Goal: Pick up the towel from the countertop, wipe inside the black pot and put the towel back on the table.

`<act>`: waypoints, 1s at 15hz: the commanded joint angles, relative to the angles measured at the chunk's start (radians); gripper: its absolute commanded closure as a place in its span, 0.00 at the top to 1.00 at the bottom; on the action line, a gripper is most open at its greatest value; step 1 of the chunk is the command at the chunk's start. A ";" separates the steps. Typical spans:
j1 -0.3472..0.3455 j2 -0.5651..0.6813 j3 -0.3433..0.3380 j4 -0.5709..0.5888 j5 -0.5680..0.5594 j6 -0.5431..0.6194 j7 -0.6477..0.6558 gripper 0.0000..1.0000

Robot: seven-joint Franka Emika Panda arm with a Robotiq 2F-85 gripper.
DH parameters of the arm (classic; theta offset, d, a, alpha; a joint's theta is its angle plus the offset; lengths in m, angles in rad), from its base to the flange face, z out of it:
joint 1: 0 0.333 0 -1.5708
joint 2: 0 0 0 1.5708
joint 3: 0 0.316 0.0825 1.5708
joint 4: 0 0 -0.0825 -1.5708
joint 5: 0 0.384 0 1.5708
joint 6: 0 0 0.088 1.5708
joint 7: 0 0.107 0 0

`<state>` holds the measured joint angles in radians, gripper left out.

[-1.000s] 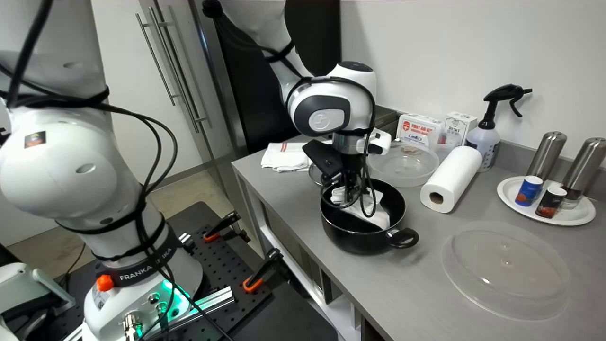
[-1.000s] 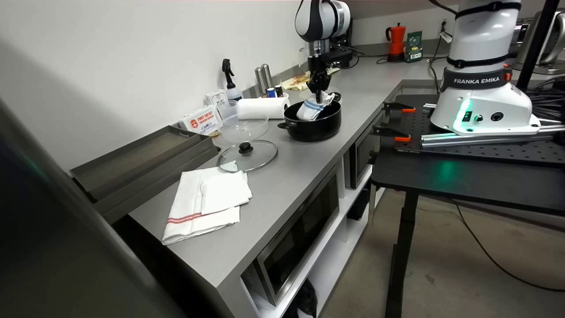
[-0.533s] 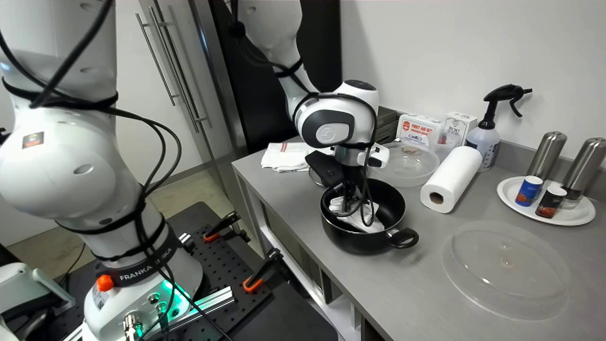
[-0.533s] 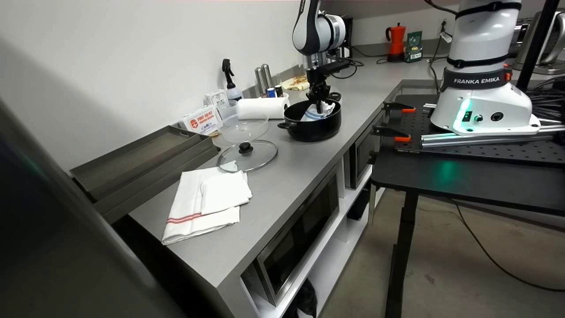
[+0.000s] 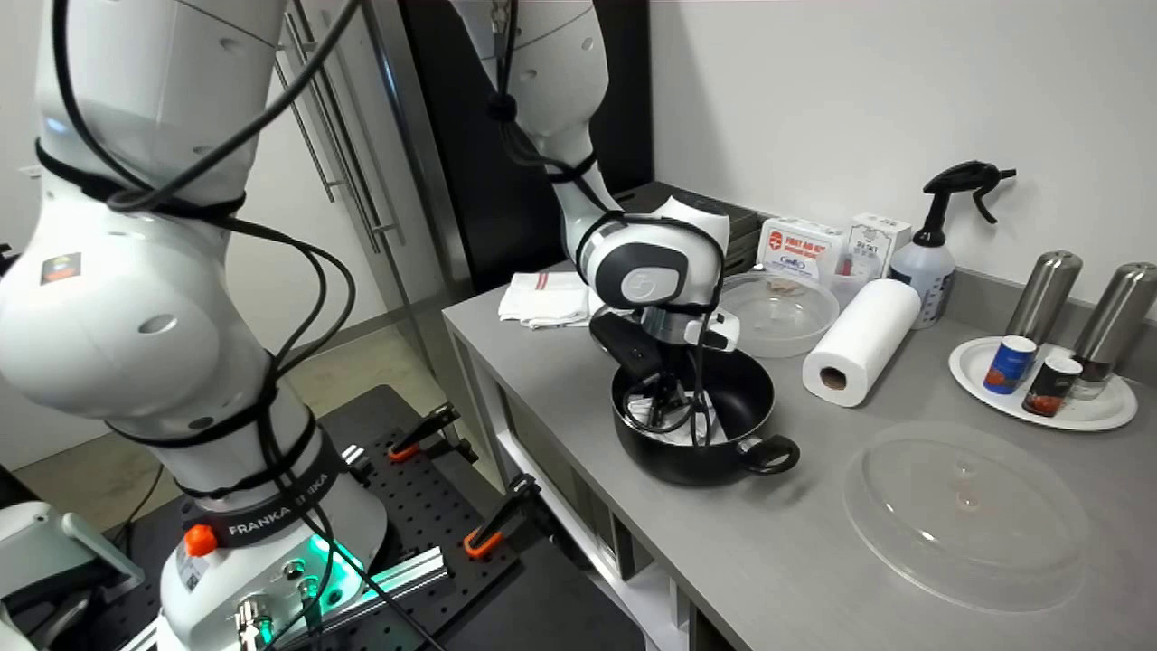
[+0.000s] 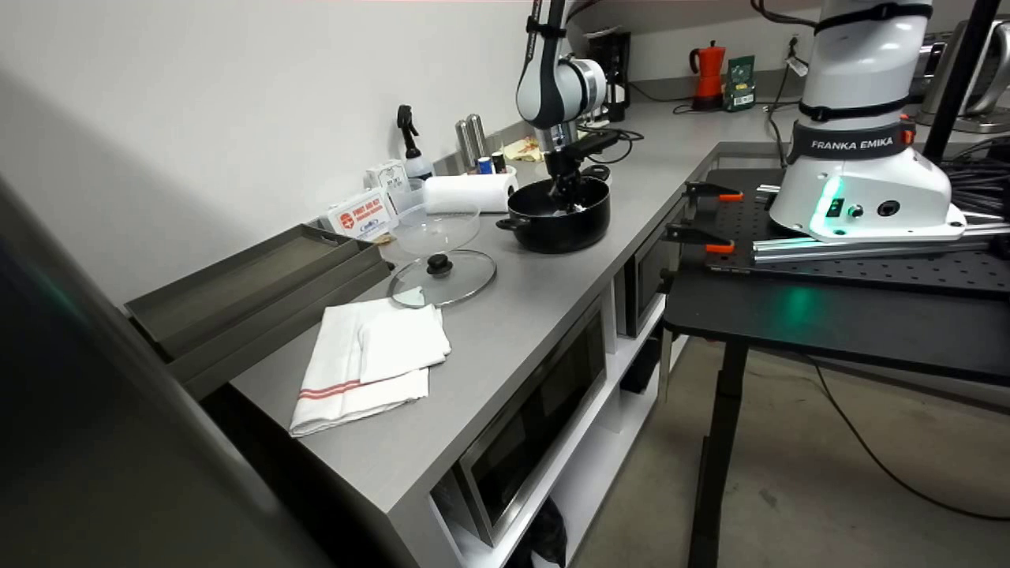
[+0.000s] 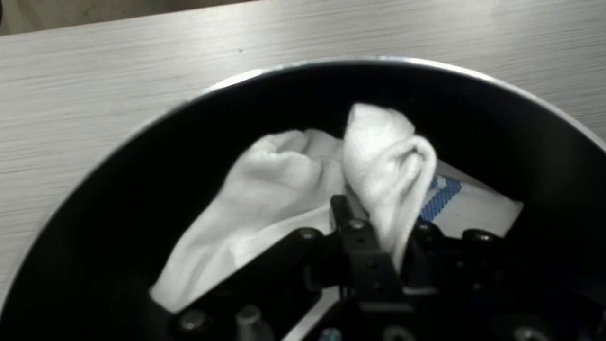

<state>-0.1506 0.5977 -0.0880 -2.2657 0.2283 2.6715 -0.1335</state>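
Observation:
The black pot [image 5: 669,466] stands on the grey countertop [image 5: 795,542], its side handle [image 5: 771,455] turned toward the front right in this exterior view. Down inside it lies the rumpled white towel [image 7: 265,199], with a blue stripe on one corner. My gripper [image 7: 371,225] reaches into the pot and is shut on a bunched fold of the towel, which bulges up between the fingers [image 7: 360,237]. The rest of the cloth spreads to both sides over the dark inside. In an exterior view the pot wall [image 6: 560,235] hides most of the towel. The countertop also serves as the table.
A paper-towel roll [image 5: 863,342] and a clear plastic bowl [image 5: 777,316] lie behind the pot. A glass lid [image 6: 465,284] and folded white cloths [image 6: 363,379] are along the counter. A clear round cover [image 5: 967,533] and a plate [image 5: 981,384] with shakers are farther off.
My gripper has gone down deeper into the pot with the towel, and the hand now tilts. The towel sits lower, showing less above the rim. The pot has stayed in place.

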 commanded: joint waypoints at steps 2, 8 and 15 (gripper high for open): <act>-0.035 0.127 0.026 0.117 -0.027 -0.039 0.026 0.03; -0.056 0.185 0.041 0.169 -0.022 -0.078 0.016 0.03; -0.076 0.171 0.038 0.179 -0.013 -0.080 0.010 0.03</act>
<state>-0.1998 0.7254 -0.0640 -2.1344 0.2280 2.5795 -0.1336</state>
